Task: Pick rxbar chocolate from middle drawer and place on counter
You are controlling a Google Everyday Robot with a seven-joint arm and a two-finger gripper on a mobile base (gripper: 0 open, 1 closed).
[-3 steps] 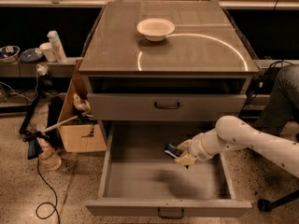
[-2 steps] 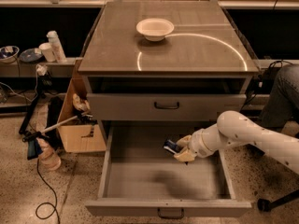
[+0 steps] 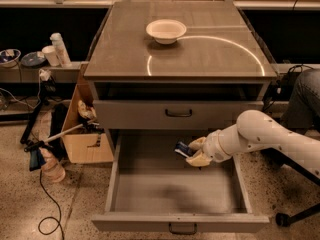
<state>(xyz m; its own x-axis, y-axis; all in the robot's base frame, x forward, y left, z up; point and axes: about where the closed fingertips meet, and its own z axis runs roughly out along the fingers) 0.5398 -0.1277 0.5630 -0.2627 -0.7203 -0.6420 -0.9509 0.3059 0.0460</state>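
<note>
The middle drawer [image 3: 150, 194] is pulled fully open, its grey floor bare. My gripper [image 3: 194, 151] hangs over the drawer's back right part, shut on the rxbar chocolate [image 3: 182, 149], a small dark bar with a pale patch that sticks out to the left of the fingers. The bar is held clear above the drawer floor. The white arm [image 3: 260, 134] reaches in from the right. The counter [image 3: 200, 49] above is grey-brown with a thin white arc line.
A white bowl [image 3: 166, 31] stands on the counter at the back middle. The shallower drawer front [image 3: 178, 114] above the open drawer is closed. A cardboard box [image 3: 82, 134], cables and bottles lie on the floor to the left. A chair base [image 3: 295, 216] is at right.
My gripper, with the bar in it, has risen and shifted slightly left toward the drawer's back. Nothing else moved.
</note>
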